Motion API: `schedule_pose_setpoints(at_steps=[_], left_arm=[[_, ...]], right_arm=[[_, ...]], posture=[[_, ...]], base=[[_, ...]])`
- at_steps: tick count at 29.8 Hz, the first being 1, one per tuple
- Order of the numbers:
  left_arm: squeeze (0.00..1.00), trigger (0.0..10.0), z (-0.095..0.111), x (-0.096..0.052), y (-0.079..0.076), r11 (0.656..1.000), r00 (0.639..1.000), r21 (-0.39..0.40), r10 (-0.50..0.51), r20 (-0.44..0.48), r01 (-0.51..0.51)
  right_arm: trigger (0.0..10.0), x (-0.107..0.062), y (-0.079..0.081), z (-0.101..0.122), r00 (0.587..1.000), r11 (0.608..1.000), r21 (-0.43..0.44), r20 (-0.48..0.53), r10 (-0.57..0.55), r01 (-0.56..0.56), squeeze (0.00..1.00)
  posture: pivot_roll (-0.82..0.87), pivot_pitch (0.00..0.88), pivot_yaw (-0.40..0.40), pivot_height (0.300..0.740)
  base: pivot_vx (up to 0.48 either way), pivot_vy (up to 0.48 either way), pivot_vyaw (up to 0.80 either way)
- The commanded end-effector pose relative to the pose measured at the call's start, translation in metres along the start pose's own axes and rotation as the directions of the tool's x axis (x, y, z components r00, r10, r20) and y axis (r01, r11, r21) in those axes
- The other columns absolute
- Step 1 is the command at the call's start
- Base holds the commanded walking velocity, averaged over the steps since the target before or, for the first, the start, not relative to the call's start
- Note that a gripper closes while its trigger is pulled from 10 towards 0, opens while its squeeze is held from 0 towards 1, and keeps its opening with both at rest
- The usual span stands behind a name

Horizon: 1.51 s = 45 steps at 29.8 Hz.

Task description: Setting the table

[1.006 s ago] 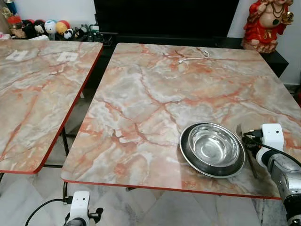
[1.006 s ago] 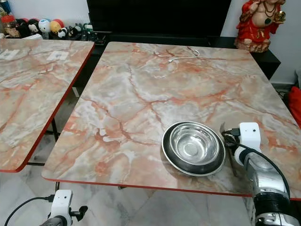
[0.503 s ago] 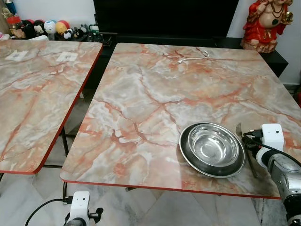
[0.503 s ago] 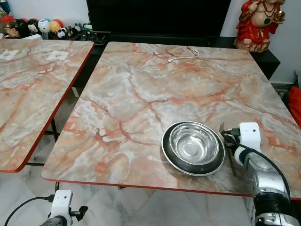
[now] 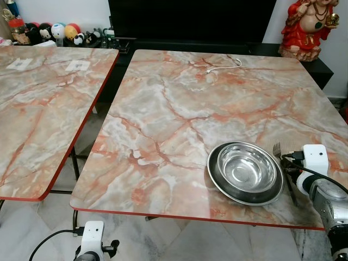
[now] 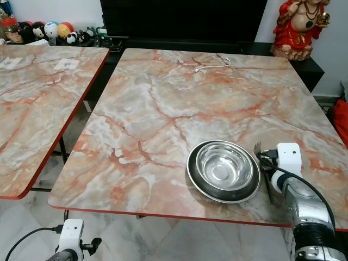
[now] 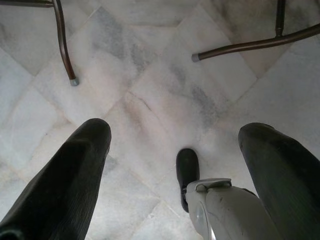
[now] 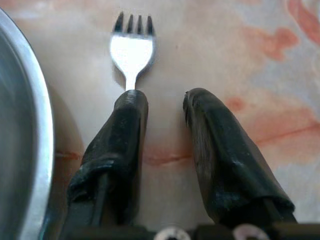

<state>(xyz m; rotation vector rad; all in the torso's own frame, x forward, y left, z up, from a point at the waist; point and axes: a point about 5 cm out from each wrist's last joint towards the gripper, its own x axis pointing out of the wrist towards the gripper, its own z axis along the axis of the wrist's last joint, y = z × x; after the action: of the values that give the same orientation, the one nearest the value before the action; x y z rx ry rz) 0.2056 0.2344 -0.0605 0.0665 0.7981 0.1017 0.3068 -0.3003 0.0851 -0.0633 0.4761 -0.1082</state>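
A steel bowl (image 5: pixel 246 168) sits in a steel plate (image 5: pixel 213 175) near the front right of the marble table (image 5: pixel 179 109). A fork (image 8: pixel 131 47) lies flat on the table just right of the plate, tines (image 5: pixel 277 148) pointing away from me. My right gripper (image 8: pixel 164 97) is low over the fork, open; one finger (image 8: pixel 127 130) covers the handle and the other rests on bare marble beside it. My left gripper (image 7: pixel 175 127) hangs open below the table edge, over the tiled floor.
A second marble table (image 5: pixel 43 98) stands to the left across a narrow gap. A white cable (image 5: pixel 223 67) lies at the far side of my table. A red statue (image 5: pixel 307 27) and small toys (image 5: pixel 54 31) stand behind. Table legs (image 7: pixel 65 45) rise from the floor.
The fork has turned from edge-on to flat, so more of its tines show. Bowl, plate and left arm have not moved.
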Motion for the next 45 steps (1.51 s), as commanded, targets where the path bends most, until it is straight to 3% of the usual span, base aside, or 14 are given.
schedule_pose_setpoints(at_steps=[1,11,18,26,32,34,36,40,45], left_arm=[[0.00,10.0,-0.006,-0.002,0.003,1.000,1.000,0.008,0.003,-0.024,-0.003],[0.00,10.0,-0.005,-0.002,0.004,1.000,1.000,0.008,0.004,-0.022,-0.004],[0.00,10.0,-0.005,-0.001,0.002,1.000,1.000,0.005,0.002,-0.020,-0.002],[0.00,10.0,-0.004,-0.001,0.000,1.000,1.000,0.002,0.000,-0.017,0.000],[0.00,10.0,-0.003,0.000,-0.001,1.000,1.000,0.001,-0.001,-0.016,0.001],[0.00,10.0,-0.004,-0.001,-0.002,1.000,1.000,0.001,-0.001,-0.018,0.001],[0.00,10.0,-0.005,-0.001,-0.002,1.000,1.000,0.003,-0.001,-0.020,0.001],[0.00,10.0,-0.007,-0.001,-0.002,1.000,1.000,0.002,0.000,-0.022,0.000],[0.00,10.0,-0.008,-0.002,0.000,1.000,1.000,-0.003,0.002,-0.019,-0.002]], right_arm=[[10.0,-0.001,-0.004,-0.009,0.999,1.000,0.013,-0.030,-0.017,0.017,0.00],[10.0,-0.001,-0.003,-0.008,1.000,1.000,0.010,-0.020,-0.024,0.024,0.00],[10.0,-0.002,-0.005,0.009,0.998,0.999,0.045,0.061,-0.029,0.027,0.00],[10.0,-0.003,0.000,0.015,0.996,0.997,0.081,0.088,-0.007,-0.001,0.00],[10.0,-0.007,0.003,0.022,0.984,0.994,0.113,0.176,-0.031,0.011,0.00],[10.0,-0.017,-0.004,0.035,0.921,0.977,0.184,0.352,-0.168,0.108,0.00],[10.0,-0.030,-0.005,0.037,0.855,0.956,0.262,0.458,-0.243,0.132,0.00],[10.0,-0.036,0.006,0.022,0.847,0.956,0.263,0.472,-0.244,0.129,0.00],[10.0,-0.040,0.016,0.025,0.813,0.945,0.311,0.522,-0.258,0.100,0.00]], posture=[[0.07,0.070,-0.022,0.740],[0.07,0.071,-0.021,0.740],[0.06,0.067,-0.022,0.740],[0.06,0.066,-0.025,0.740],[0.06,0.063,-0.029,0.740],[0.06,0.061,-0.031,0.740],[0.06,0.057,-0.034,0.740],[0.06,0.048,-0.037,0.740],[0.06,0.039,-0.040,0.740]], base=[[0.000,0.000,0.00],[0.000,0.000,0.00],[0.000,0.000,0.00],[0.000,0.000,0.00],[0.000,0.000,0.00],[0.000,0.000,0.00],[0.000,0.000,0.00],[0.000,0.000,0.00],[0.000,0.000,0.00]])
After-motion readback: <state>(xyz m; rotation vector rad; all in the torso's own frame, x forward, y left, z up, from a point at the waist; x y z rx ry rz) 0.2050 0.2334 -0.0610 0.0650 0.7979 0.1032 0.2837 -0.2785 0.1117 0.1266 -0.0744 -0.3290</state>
